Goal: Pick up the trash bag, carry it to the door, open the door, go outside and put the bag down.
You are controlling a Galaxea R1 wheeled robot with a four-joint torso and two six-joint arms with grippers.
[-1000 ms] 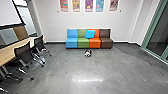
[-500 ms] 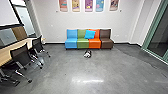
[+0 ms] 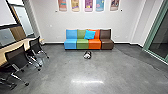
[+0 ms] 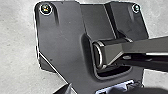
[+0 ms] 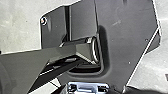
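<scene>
- The trash bag (image 3: 87,55), judging by its small black-and-white shape, is lying on the floor (image 3: 120,72) near the front of the sofa (image 3: 95,44), probably waiting there for pickup.
- It is resting well apart from the robot, so the approach is seemingly still needing finishing.
- The blue cushion (image 3: 90,34) is leaning on the backrests, which are propping it up.
- Chairs (image 3: 36,45) are standing beside the table (image 3: 14,46), presumably serving it as seating.
- Whether the jaws are spreading or pressing together, I cannot tell.

So a blue, green, orange and brown sofa (image 3: 82,44) sat under some colorful posters (image 3: 88,5), bright blue cushion (image 3: 90,34) on it, plus black office chairs (image 3: 16,58) beside a table (image 3: 12,47).
</scene>
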